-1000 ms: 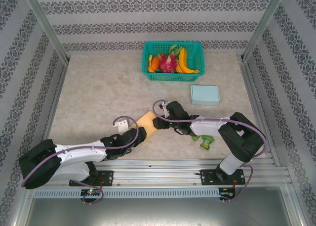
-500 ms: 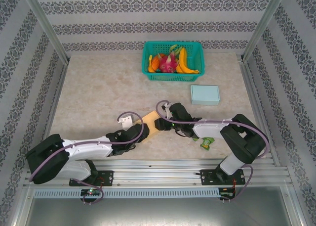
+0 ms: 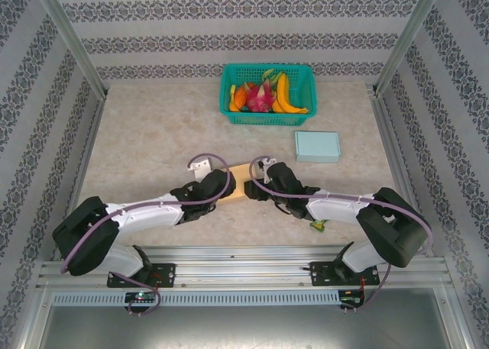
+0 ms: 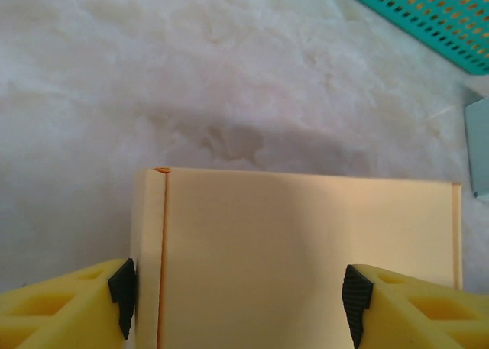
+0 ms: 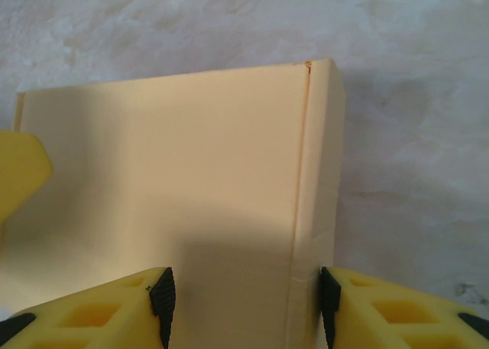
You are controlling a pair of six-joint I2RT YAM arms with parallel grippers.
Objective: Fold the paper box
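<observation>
Paper box point(image 3: 238, 179) lies dead ahead between left pincer point(image 4: 238, 294) and right pincer point(image 5: 244, 294); both straddle it wide, whether clamping I cannot tell.

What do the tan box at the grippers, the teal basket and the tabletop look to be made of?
Paper box: thin card, matte pale tan, with a sharp pressed crease along one side. Basket: probably moulded plastic, uniform teal with a regular open lattice wall. Tabletop: smooth, beige with marbled veining; whether stone or a printed laminate, the look leaves open.
</observation>
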